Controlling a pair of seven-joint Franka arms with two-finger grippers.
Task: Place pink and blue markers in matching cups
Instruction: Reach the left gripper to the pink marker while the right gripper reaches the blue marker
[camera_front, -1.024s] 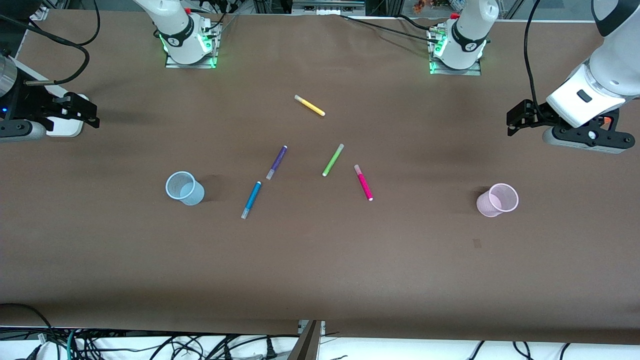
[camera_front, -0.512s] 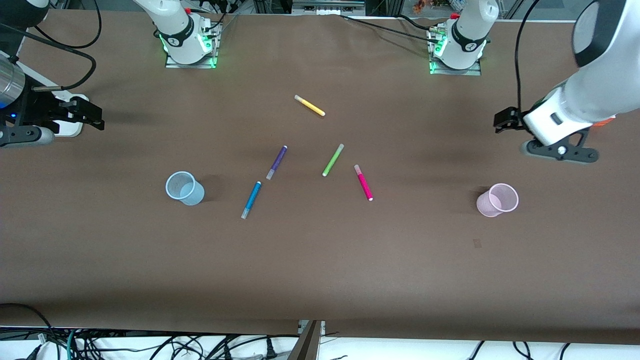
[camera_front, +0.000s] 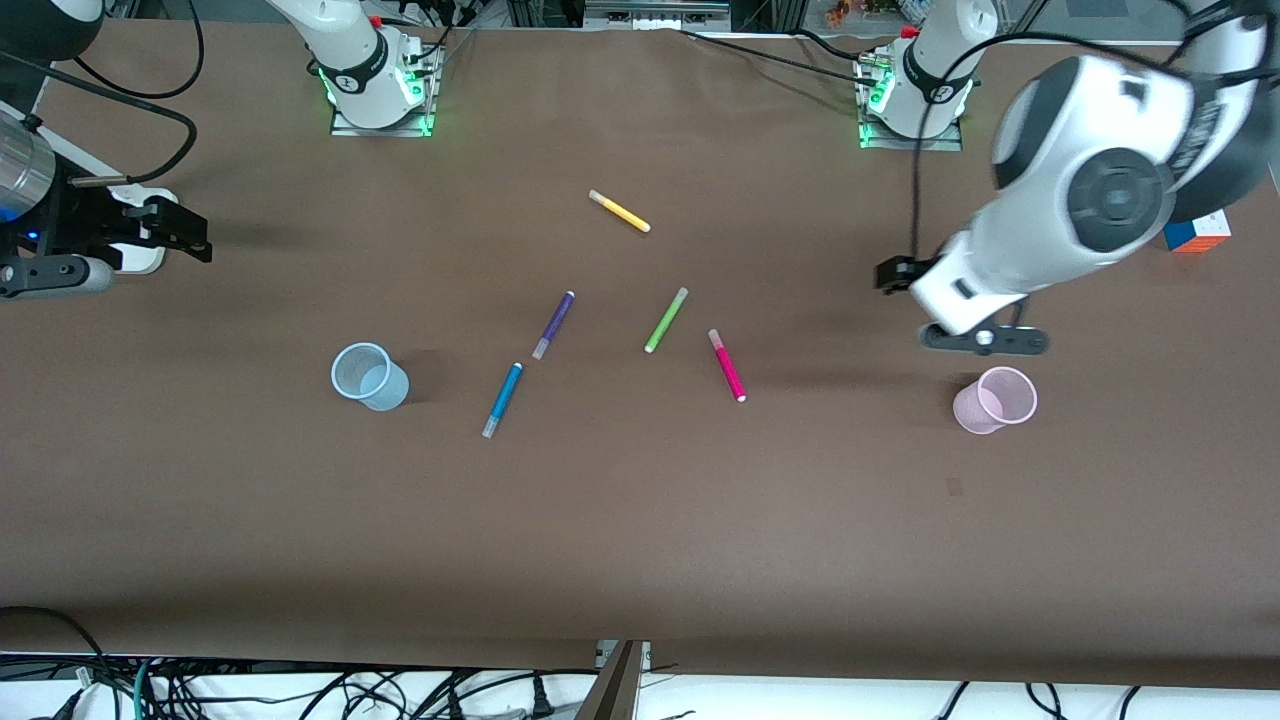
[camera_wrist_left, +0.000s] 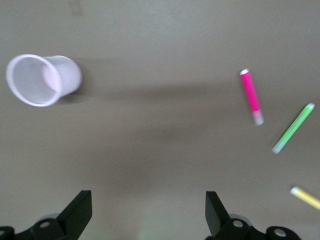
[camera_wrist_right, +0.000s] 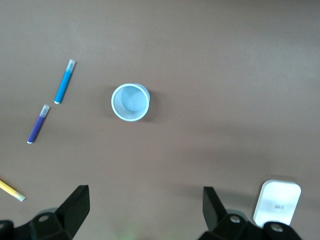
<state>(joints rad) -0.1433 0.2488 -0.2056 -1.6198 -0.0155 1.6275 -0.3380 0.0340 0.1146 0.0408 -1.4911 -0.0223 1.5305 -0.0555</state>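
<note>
Pink marker (camera_front: 727, 365) is lying mid-counter, apart from the left hand (camera_front: 893, 275) hanging open over bare counter (camera_front: 640, 520) near the pink cup (camera_front: 993, 399). Right hand (camera_front: 185, 232) is waiting open at its end, blue marker (camera_front: 503, 399) lying beside the blue cup (camera_front: 368, 376).

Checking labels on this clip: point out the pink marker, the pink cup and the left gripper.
pink marker (camera_front: 729, 368), front view, mid-barrel.
pink cup (camera_front: 985, 412), front view, side wall.
left gripper (camera_wrist_left: 148, 212), left wrist view, midway between open fingertips.
</note>
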